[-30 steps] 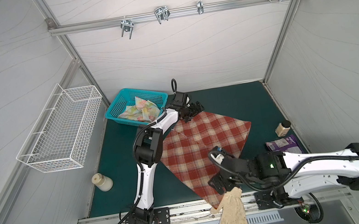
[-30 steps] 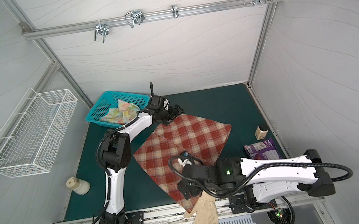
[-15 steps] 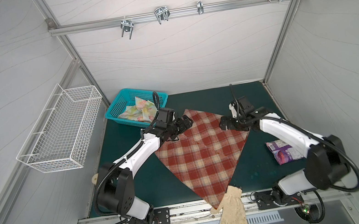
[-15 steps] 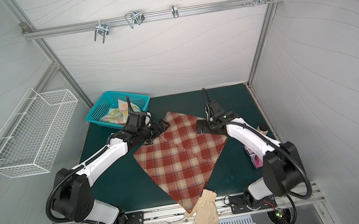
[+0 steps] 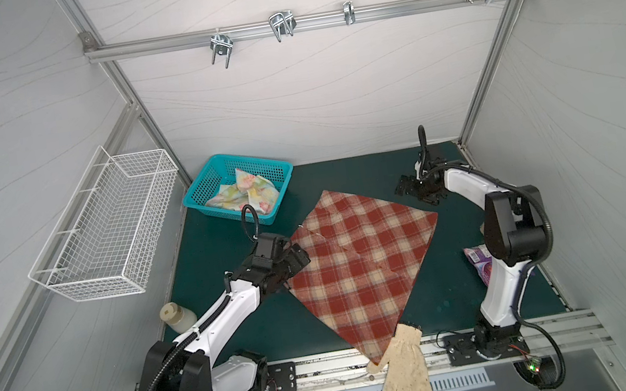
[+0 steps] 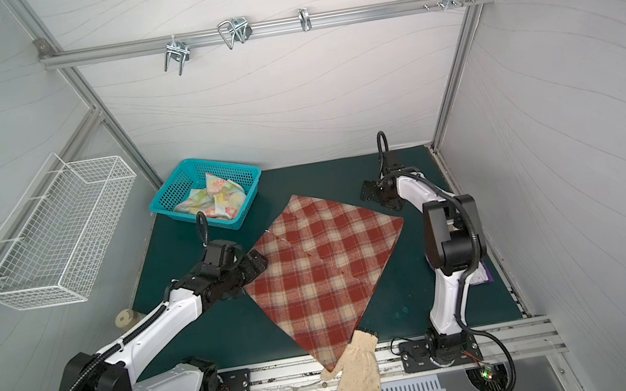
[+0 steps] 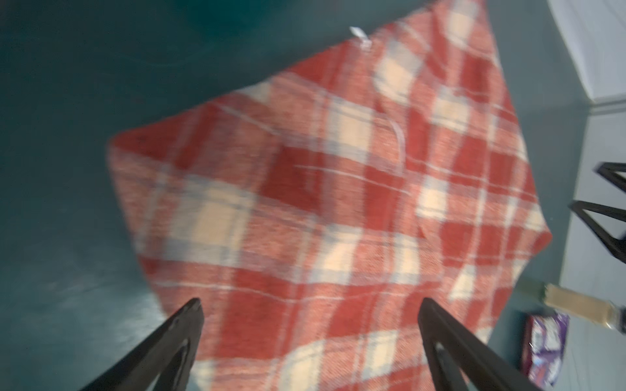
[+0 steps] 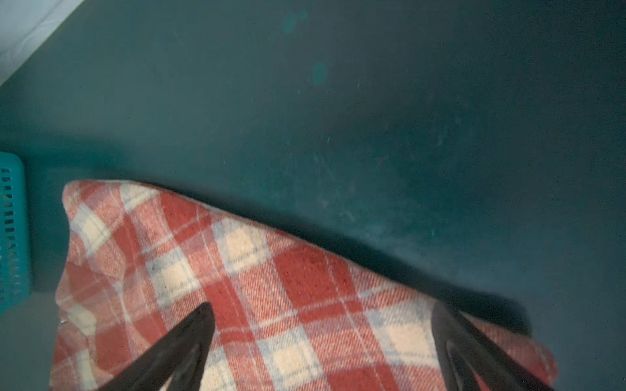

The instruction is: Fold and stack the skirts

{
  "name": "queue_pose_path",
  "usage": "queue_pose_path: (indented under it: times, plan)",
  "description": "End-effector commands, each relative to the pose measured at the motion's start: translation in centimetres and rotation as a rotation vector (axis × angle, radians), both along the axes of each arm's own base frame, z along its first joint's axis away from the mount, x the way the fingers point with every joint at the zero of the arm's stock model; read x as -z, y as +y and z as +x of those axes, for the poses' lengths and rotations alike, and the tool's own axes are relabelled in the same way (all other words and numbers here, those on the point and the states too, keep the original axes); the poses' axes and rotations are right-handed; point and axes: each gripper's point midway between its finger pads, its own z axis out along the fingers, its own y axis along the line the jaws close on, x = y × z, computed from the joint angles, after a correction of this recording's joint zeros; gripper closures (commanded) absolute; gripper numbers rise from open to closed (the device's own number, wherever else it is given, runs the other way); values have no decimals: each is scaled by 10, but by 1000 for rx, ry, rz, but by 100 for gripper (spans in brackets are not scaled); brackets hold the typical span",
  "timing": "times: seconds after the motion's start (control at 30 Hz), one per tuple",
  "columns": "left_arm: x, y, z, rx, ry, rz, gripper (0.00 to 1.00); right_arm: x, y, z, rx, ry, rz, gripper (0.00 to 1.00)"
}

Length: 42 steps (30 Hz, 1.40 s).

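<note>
Woolly rust-cream plaid skirt (image 5: 359, 265), spread flat

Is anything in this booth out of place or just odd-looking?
Yes: a cream knitted glove lies at the front, its cuff against the near corner of the plaid skirt, its fingers off the green mat over the metal rail. It is no skirt. The floral skirt sits crumpled in the teal basket.

The plaid skirt (image 5: 363, 264) is rust-red and cream, the flowered skirt (image 5: 243, 192) pastel yellow-blue (pink blooms), the basket (image 5: 198, 187) teal.
</note>
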Motion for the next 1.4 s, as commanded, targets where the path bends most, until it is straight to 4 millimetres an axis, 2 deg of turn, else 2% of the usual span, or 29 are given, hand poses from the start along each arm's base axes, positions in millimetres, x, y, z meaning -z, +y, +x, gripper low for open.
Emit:
queue_pose_path:
  times: [0.0, 0.13, 0.3, 0.53, 0.63, 0.93, 1.13, 1.23, 1.37]
  plan:
    - [11, 9, 6, -38, 0, -3, 1, 15, -8, 4, -8, 45, -15, 1]
    - [28, 8, 14, -35, 29, 2, 1, 31, -13, 2, -10, 75, -23, 1]
    - [47, 1, 29, -29, 89, 5, 1, 43, -11, -13, -14, 96, -3, 1]
    - [61, -6, 64, -15, 132, 48, 1, 43, -8, -33, -17, 108, 24, 1]
    - [63, -16, 88, -2, 142, 44, 1, 37, -6, -42, -17, 99, 40, 1]
    - [48, -67, 165, 81, 116, 68, 1, 26, 5, -81, -37, 83, 93, 1]
    - [47, -106, 204, 126, 113, 51, 1, 16, 32, -117, -102, 62, 81, 1]
    - [44, -128, 220, 148, 76, 37, 1, 19, 44, -134, -118, 62, 89, 1]
    - [36, -155, 246, 188, 51, 28, 1, 30, 69, -161, -180, 91, 79, 1]
